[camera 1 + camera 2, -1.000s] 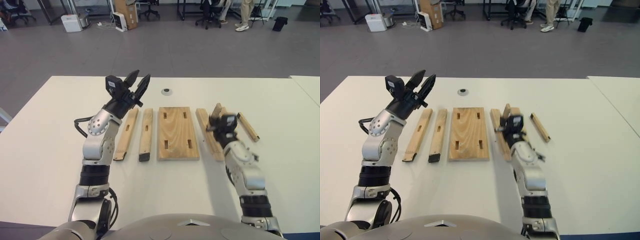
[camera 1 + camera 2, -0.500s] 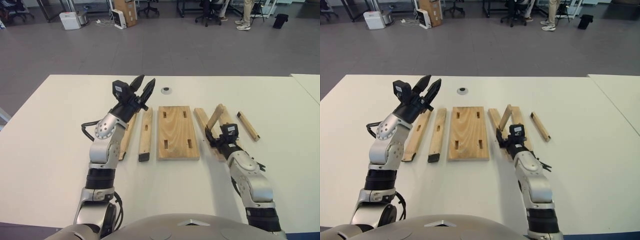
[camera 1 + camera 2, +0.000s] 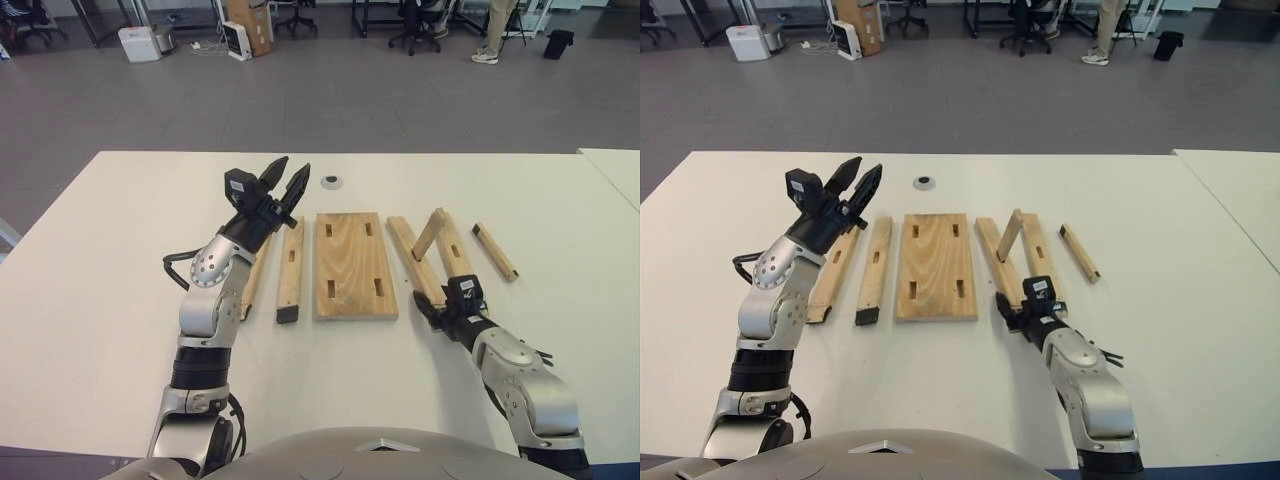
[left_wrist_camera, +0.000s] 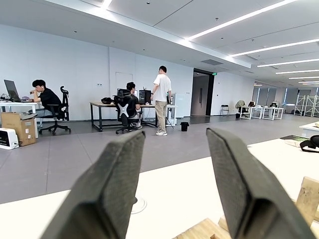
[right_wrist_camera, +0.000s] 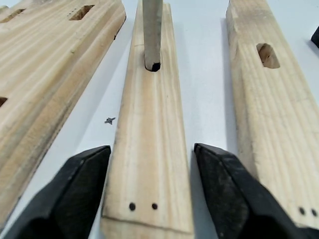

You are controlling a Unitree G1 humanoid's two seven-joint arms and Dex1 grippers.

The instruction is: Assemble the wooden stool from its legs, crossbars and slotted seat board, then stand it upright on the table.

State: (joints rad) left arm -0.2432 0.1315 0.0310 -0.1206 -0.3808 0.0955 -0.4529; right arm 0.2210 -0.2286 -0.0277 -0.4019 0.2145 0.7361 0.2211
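Observation:
The slotted seat board [image 3: 355,265] lies flat at the table's middle. Two legs [image 3: 292,262] lie to its left, one partly behind my left arm. On the right lie two more legs; the nearer one [image 3: 412,258] has a crossbar [image 3: 431,232] standing tilted in its slot. A loose crossbar [image 3: 495,250] lies farthest right. My right gripper [image 3: 441,311] is low at that leg's near end, open, its fingers [image 5: 75,189] on either side of the leg [image 5: 152,124], apart from it. My left gripper [image 3: 284,181] is raised and open over the left legs' far ends, holding nothing.
A small black round fitting [image 3: 332,182] sits in the table beyond the board. The second right leg [image 5: 269,94] lies close beside the right gripper. Bare white table [image 3: 100,300] spreads to the left and along the front edge. Another table's corner [image 3: 615,165] shows at far right.
My right gripper let go of the crossbar, which stays tilted in the leg's slot, and drew back to the leg's near end. My left gripper shifted a little right.

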